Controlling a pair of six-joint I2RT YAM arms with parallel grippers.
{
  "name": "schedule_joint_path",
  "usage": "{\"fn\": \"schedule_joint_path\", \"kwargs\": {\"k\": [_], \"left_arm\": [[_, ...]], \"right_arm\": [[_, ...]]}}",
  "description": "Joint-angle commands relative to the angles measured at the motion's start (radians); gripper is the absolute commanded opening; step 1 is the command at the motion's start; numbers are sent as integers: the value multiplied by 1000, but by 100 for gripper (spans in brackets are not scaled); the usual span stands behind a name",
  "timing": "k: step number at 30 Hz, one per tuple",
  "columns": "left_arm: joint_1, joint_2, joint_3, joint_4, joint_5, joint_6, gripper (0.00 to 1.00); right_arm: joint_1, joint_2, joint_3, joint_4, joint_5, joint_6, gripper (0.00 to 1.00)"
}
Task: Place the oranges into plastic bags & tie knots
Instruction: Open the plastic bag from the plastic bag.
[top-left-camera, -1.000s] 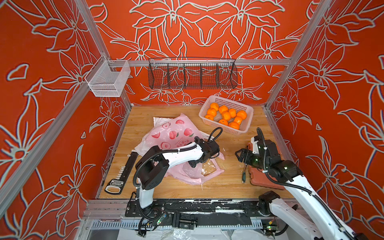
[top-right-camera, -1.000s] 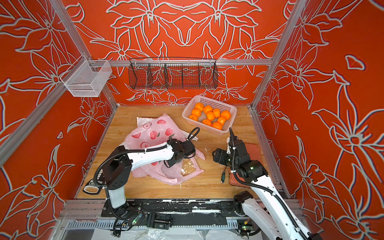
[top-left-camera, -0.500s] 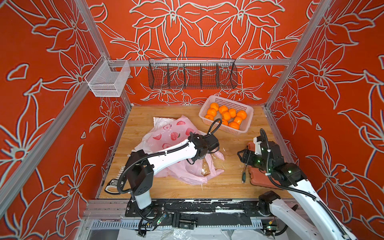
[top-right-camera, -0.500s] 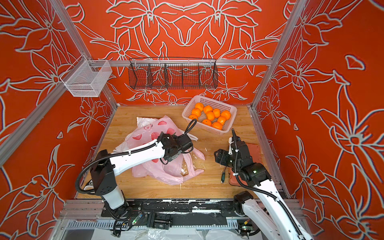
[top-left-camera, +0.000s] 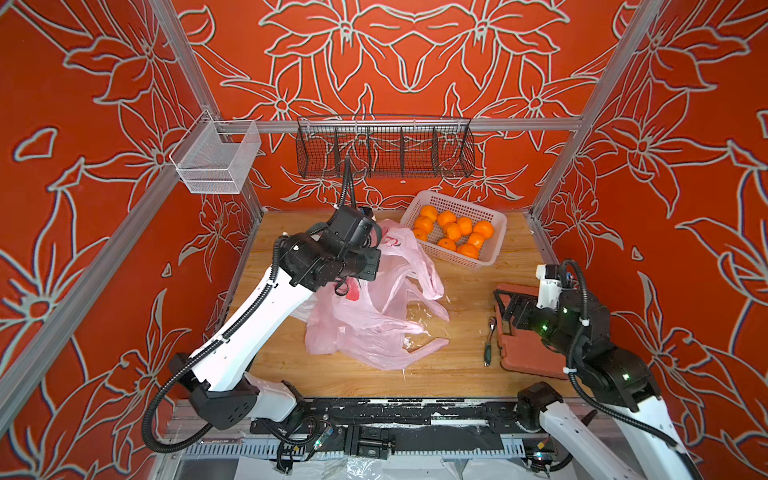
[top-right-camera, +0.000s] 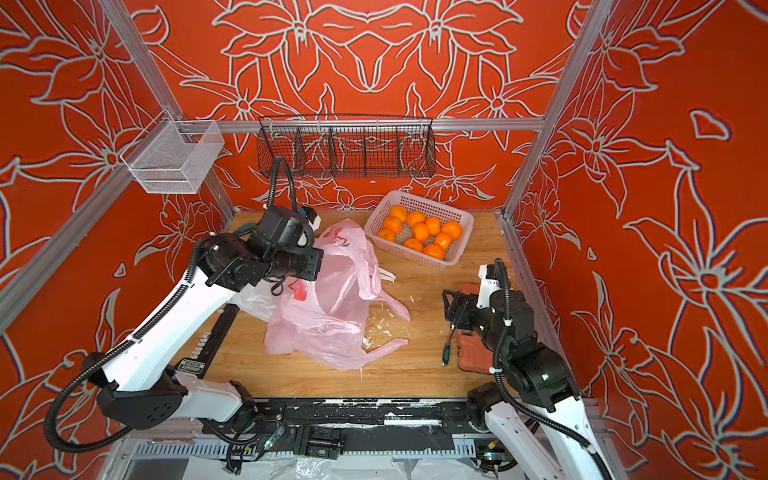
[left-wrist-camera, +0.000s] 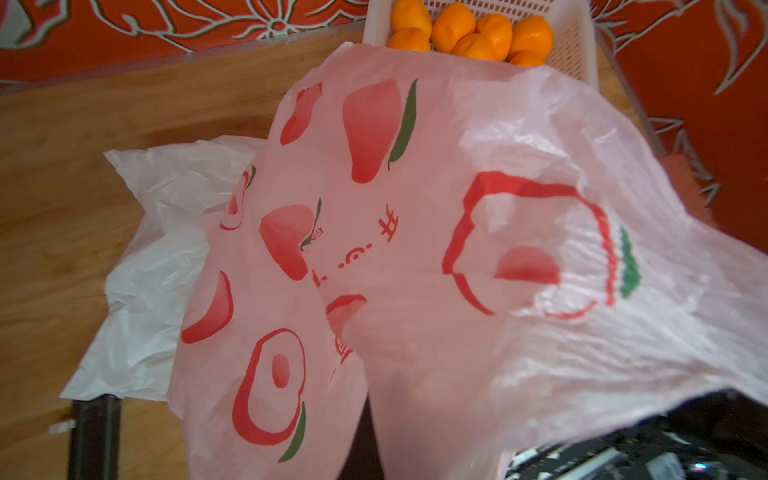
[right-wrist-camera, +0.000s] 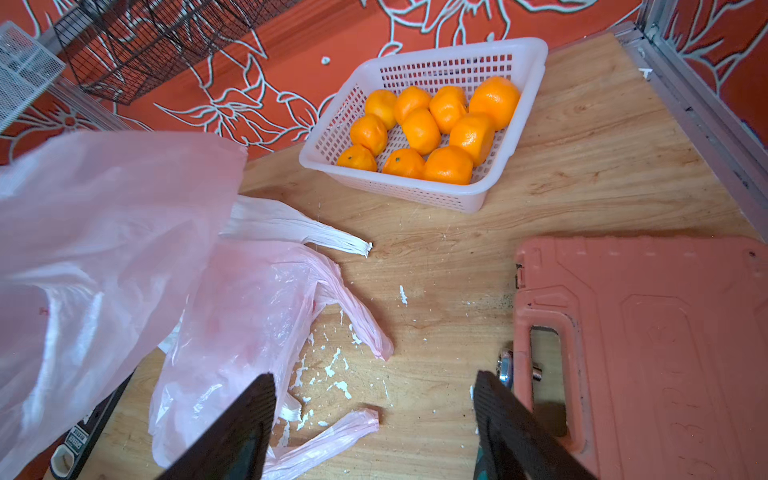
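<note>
pink bag (top-left-camera: 399, 270): light, limp, slippery; grip handle
left gripper (top-left-camera: 374, 262): clenched on pink bag
right gripper (right-wrist-camera: 374, 376): released, near right
oranges (top-left-camera: 453, 232): 10, firm, far right

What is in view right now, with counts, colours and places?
table: one, wood, cell floor
basket: one, white, table's far right
oranges: ten, orange, in the basket
lifted pink bag: one, pink with red prints, hanging from left gripper
flat pink bag: one, pink, mid-table
white bag: one, white, partly under pink bags
case: one, red, table's right edge
hand tool: one, metal and dark, beside case
black bar: one, black, table's left edge
wire basket: one, black, back rail
mesh basket: one, white, left rail
left gripper: shut on lifted pink bag
right gripper: open, empty, by the case
</note>
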Motion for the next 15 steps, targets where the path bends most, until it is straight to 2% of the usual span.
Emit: {"fn": "schedule_joint_path", "kwargs": {"k": [1, 4, 6, 10, 15], "left_arm": [[43, 91, 153, -145, 82, -140, 0], [46, 266, 409, -358, 70, -161, 0], [50, 344, 506, -408, 97, -154, 0], [82, 378, 517, -323, 159, -214, 0], [153, 356, 462, -166, 407, -257, 0]], "right_arm": [[-5, 81, 30, -59, 8, 1, 78], [-5, 156, 44, -50, 30, 33, 78], [-5, 219, 72, -49, 46, 34, 78], [-6, 349, 147, -13, 81, 33, 78], [-18, 518, 259, 30, 83, 10, 76]]}}
